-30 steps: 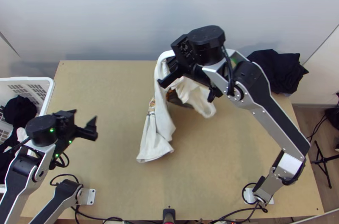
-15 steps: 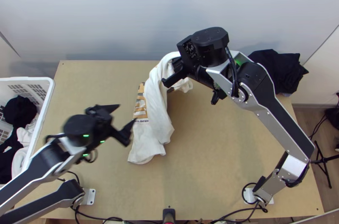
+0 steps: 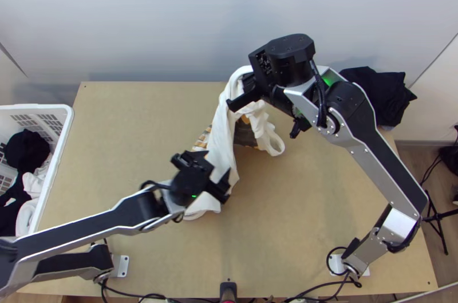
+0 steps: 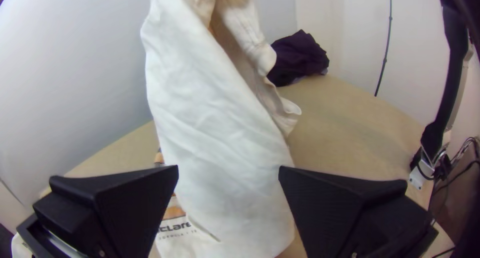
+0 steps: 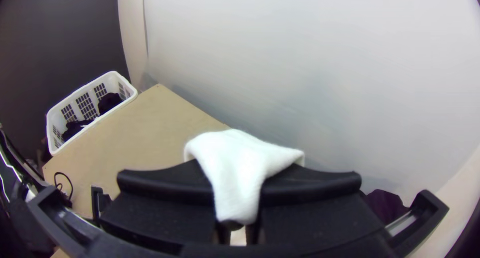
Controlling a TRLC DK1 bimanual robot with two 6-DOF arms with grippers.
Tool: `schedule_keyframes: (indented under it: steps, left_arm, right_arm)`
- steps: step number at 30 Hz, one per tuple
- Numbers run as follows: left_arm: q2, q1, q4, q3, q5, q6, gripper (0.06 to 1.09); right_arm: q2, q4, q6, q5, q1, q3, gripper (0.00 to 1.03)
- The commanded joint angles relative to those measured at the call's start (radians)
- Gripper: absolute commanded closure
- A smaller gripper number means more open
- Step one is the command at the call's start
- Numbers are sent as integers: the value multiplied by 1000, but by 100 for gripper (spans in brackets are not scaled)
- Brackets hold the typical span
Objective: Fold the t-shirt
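Light wood makes up the worktop (image 3: 320,188) before us, its far edge running along a pale, plain wall (image 3: 172,16). Above its middle we see the white t-shirt (image 3: 224,131) hanging bunched, orange and dark print showing among the folds. The right pincer (image 3: 257,92) has its fingers clamped on the shirt's upper part, and in the right wrist view we find a piece of white cloth pinched between them. Near the lower part of the shirt, the left pincer (image 3: 217,162) stands with its fingers apart.

At the worktop's left side we see a white plastic basket (image 3: 68,131) with dark and white clothes (image 3: 26,151) inside; a dark cloth heap (image 3: 378,94) lies at the far right corner. Cables (image 3: 126,295) trail along the near edge, and to the right we make out a wooden floor (image 3: 421,171) and a black stand (image 3: 438,223)
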Motion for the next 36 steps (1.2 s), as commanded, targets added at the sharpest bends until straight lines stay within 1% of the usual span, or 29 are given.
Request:
schedule_keyframes:
  steps: [1,2,3,4,5,6,7,8,9,12,17,20,21,22,23,24,25,26,27,31,34,36]
  left_arm:
    - [122,-74,15,100,-68,-81,11]
    - [127,-80,15,106,-68,-89,11]
    - [135,-85,15,110,-68,-100,15]
    - [145,-85,21,112,-71,-115,23]
    - [159,-85,29,112,-79,-132,28]
    - [178,-85,38,113,-88,-130,28]
    - [195,-85,44,118,-98,-132,28]
    - [208,-85,46,127,-102,-135,22]
    - [219,-86,40,138,-102,-146,10]
    - [231,-97,53,146,-109,-157,10]
    - [348,-80,63,150,-118,-155,10]
    - [422,-80,63,150,-135,-157,11]
    - [438,-79,63,146,-151,-144,14]
    - [451,-73,52,143,-160,-138,22]
    - [451,-68,44,133,-177,-126,45]
    - [445,-57,44,123,-175,-97,82]
    - [429,-43,35,117,-174,-68,104]
    - [400,-33,1,106,-164,-61,104]
    - [360,-25,-19,86,-132,-60,104]
    - [165,-10,-45,21,-59,-51,104]
    - [37,-16,-94,14,-59,-51,104]
    - [-45,-11,-149,54,-59,-49,104]
  right_arm:
    - [-4,-9,1,17,-22,-3,100]
    - [-4,-12,1,17,-23,-3,100]
    - [-4,-14,1,17,-23,-3,100]
    - [-6,-14,1,17,-23,-3,100]
    - [-6,-16,1,17,-23,-3,100]
    - [-6,-16,1,17,-23,-3,100]
    - [-6,-16,0,17,-23,-3,100]
    - [-6,-16,-2,17,-22,-3,100]
    - [-6,-16,-2,17,-22,-3,100]
    - [-6,-17,-3,17,-22,-3,100]
    - [-6,-16,-6,17,-7,11,100]
    - [-6,-16,-11,17,4,19,100]
    - [-6,-14,-14,17,7,19,100]
    - [-6,-14,-15,17,9,25,100]
    - [-6,-14,-17,17,9,28,100]
    - [-6,-14,-20,17,10,29,100]
    - [-9,-14,-22,17,9,29,100]
    - [-10,-16,-22,17,7,28,100]
    - [-13,-16,-22,17,6,25,100]
    - [-18,-14,-17,17,3,19,100]
    - [-13,-8,-17,17,4,19,100]
    - [-10,-6,-15,17,4,17,100]
